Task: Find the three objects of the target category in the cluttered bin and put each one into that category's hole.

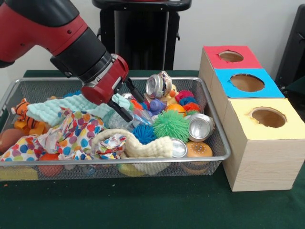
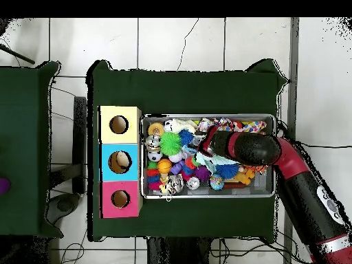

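The wire-mesh bin (image 1: 215, 125) is heaped with toys and cloths; it also shows in the overhead view (image 2: 269, 118). My gripper (image 1: 128, 102) hangs low over the middle of the bin, its black fingers (image 1: 135, 92) spread apart and empty. It also shows in the overhead view (image 2: 203, 146). A crinkled clear plastic bottle (image 1: 136, 118) lies just under the fingertips, partly buried between a mint cloth and the spiky balls. I see no other clear bottle. Three boxes with holes stand beside the bin: red (image 1: 231, 56), blue (image 1: 247, 82) and yellow (image 1: 268, 117).
Silver cans (image 1: 158, 85) (image 1: 200, 127) lie near the bin's box end. A green spiky ball (image 1: 170, 125), a blue one (image 1: 144, 133), a polka-dot cloth (image 1: 71, 136), a mint cloth (image 1: 71, 107), a cream rope toy (image 1: 143, 147) and a tiger toy (image 1: 24, 113) crowd the bin.
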